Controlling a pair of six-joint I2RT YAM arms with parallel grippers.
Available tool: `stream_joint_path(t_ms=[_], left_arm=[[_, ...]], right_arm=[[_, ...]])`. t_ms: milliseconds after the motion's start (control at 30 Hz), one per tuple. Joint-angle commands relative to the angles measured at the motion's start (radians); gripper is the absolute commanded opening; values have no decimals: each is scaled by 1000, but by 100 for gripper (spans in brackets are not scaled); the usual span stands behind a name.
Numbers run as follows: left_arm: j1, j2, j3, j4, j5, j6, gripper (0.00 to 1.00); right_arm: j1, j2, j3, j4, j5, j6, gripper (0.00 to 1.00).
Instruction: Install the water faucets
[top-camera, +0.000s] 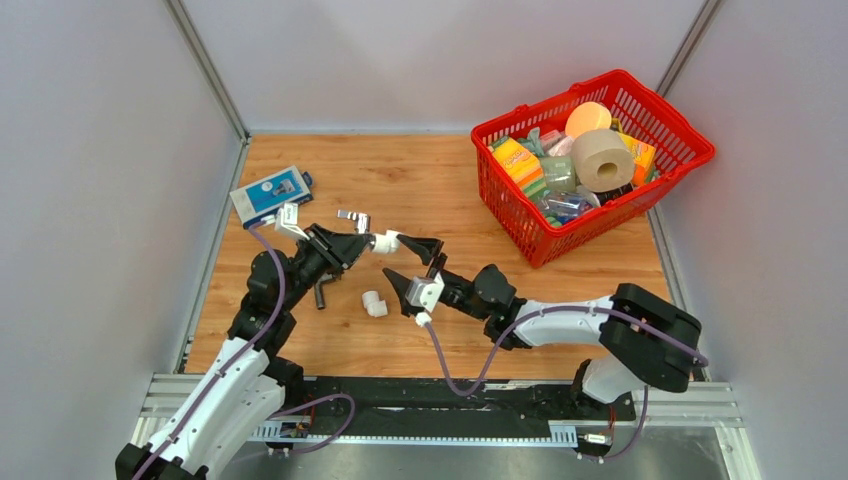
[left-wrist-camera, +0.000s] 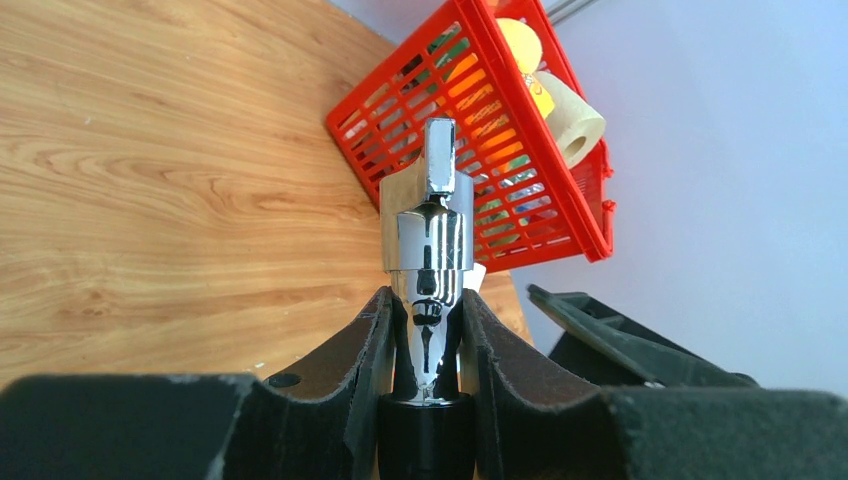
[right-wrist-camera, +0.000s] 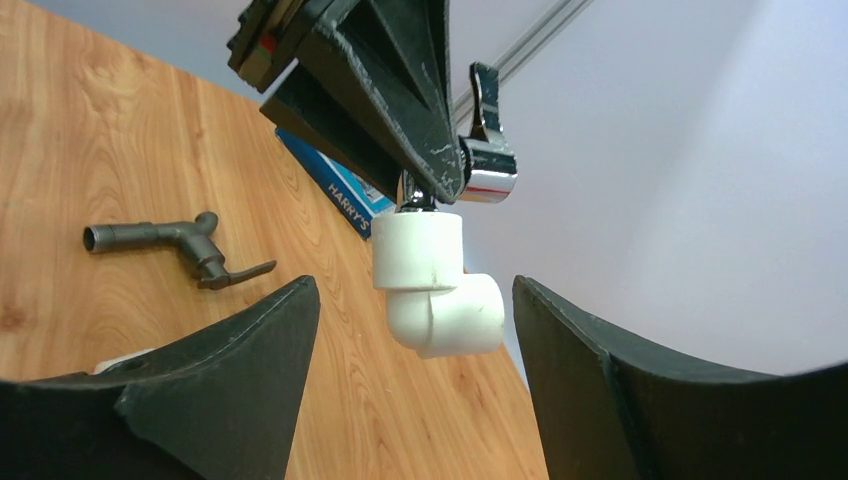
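Left jaws — held above the worktop (top-camera: 450, 180) — are clenched on the chrome faucet (left-wrist-camera: 428, 235); right jaws are held open near its white elbow (right-wrist-camera: 435, 290).

Layout about the loose elbow fitting (top-camera: 375, 303) on the table (top-camera: 430, 180). Just left of it lies the lying faucet (top-camera: 321, 293). Behind it, raised, the left gripper (top-camera: 368, 243) clamps the held faucet (top-camera: 354, 218), which is joined to a second elbow (top-camera: 385, 242). The right gripper (top-camera: 395, 258) stands parted either side of that elbow. Far behind-left is a box (top-camera: 270, 193); far behind-right, a filled basket (top-camera: 620, 215).
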Motion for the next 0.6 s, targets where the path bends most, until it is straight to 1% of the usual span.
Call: stream_joint_path(t_ms=[0, 233, 300, 400, 567], left_arm=[[1, -13, 63, 92, 38, -45, 0], [-1, -10, 77, 128, 102, -69, 0], [-1, -16, 75, 138, 110, -82, 0], [-1, -32, 84, 142, 118, -85, 0], [2, -46, 107, 136, 128, -68, 0]], right_arm=[[7, 68, 65, 95, 39, -68, 76], [6, 147, 131, 58, 45, -28, 70], [4, 157, 148, 40, 58, -2, 65], [1, 157, 163, -5, 52, 33, 57], [-22, 125, 201, -153, -40, 146, 37]])
